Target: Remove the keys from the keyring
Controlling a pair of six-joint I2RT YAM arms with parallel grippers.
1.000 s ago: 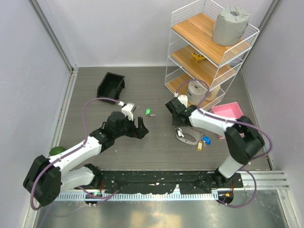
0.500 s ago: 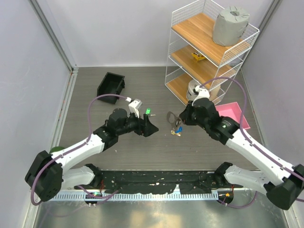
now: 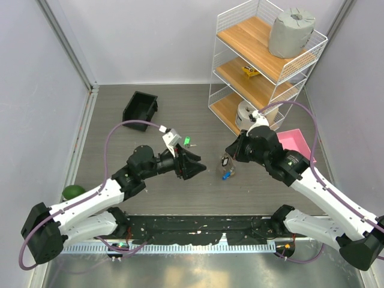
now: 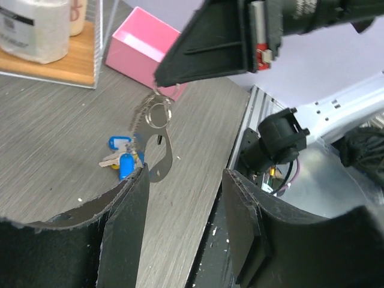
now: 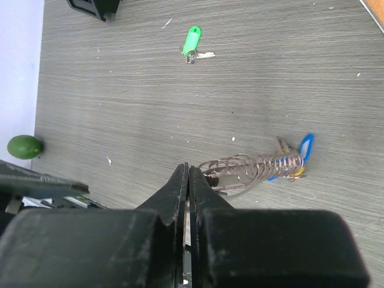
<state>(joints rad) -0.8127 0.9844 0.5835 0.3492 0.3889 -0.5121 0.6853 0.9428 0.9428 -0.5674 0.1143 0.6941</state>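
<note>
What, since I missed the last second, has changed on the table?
The right end effector took hold of the keyring and raised it, bringing the keys leftward toward the middle. The left end effector, open, reached right toward them. The green-tagged key, shelf and pink box stayed put.

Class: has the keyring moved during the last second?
Yes. The keyring has shifted left, away from the pink bin, and is now held by the right gripper.

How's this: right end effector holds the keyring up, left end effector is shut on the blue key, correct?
No. The right end effector holds the keyring up, but the left wrist view shows the left end effector open, off the blue key.
</note>
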